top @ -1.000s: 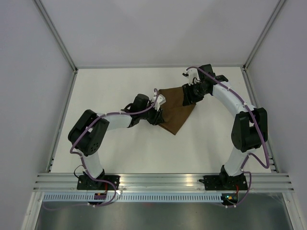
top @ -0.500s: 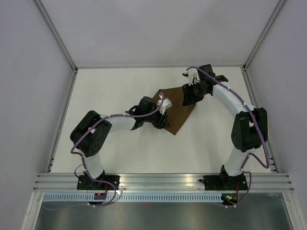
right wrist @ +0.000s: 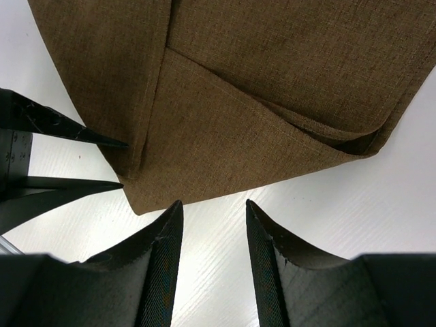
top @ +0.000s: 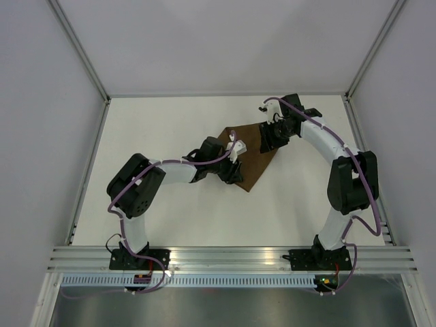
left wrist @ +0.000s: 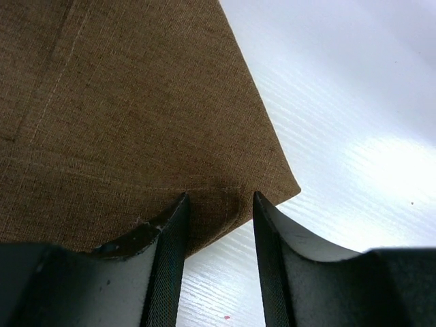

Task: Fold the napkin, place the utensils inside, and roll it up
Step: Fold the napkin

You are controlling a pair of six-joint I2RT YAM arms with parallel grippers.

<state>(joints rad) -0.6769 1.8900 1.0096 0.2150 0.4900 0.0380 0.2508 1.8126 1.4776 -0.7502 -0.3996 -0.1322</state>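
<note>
Only on R wrist cam, folded napkin flap, L claw, R claw released

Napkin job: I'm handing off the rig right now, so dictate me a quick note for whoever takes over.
Left gripper: open, fingertips straddling the napkin hem near a corner.
Right gripper: open, just off another corner, holding nothing.
The napkin lies on the table, already folded over in layers.
Utensils: not in any view.
To do: find them, lay them inside, roll it up.
</note>
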